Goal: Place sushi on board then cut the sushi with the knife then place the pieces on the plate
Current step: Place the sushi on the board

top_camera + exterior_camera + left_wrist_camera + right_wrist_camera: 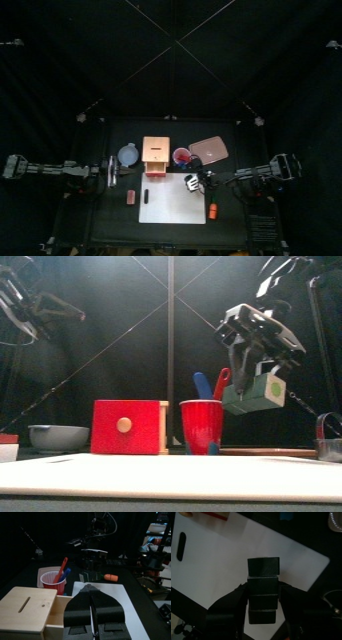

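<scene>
Clamped narrow on the sushi roll [264, 566] with the right claw [264, 592], raised over the white board [218, 562] near its 2 o'clock corner. Bare board toward 7 o'clock; left claw [91, 588] pressed shut at 9 o'clock.

- cutting board [174, 200], lower centre of top view: white plastic, smooth, matt; soft sheen along near edge in front view.
- box [158, 150]: pale bare wood, smooth, faint grain in left wrist view.
- drawer front [127, 426]: painted red, satin, pale round knob.
- cup [202, 426]: red plastic, smooth, slight sheen.
- blue knife [202, 384], red knife [222, 381]: smooth moulded plastic.
- bowl [58, 437], lower left of front view: blue-grey, matt.
- tray [211, 150]: pink, flat, matt.
- sushi roll [263, 587]: dark blocks, smooth, plastic look; end face matt.
- left gripper [91, 589]: jaws black, matt.
</scene>
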Controlling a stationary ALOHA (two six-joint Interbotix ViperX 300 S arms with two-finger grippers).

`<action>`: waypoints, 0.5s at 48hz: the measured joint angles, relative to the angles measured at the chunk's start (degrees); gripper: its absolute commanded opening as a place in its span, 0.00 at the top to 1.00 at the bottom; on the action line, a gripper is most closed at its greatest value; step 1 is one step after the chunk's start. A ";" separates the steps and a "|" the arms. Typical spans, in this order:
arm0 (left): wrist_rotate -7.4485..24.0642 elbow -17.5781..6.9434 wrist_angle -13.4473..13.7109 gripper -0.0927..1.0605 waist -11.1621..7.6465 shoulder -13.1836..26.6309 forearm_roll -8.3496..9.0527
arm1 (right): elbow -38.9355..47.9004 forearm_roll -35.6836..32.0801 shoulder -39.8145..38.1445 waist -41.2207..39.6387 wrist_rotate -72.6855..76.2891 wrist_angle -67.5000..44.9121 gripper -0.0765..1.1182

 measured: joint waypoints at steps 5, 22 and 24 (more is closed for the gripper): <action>-0.09 0.70 0.00 0.80 0.00 0.00 0.00 | -4.75 0.18 5.10 0.79 0.70 0.26 0.40; -0.09 1.23 0.00 0.80 0.00 0.00 -1.76 | -12.83 1.41 15.03 3.08 11.16 2.02 0.40; -0.09 1.41 0.00 0.80 -0.09 0.00 -1.93 | -14.06 1.14 16.00 3.78 12.83 2.11 0.39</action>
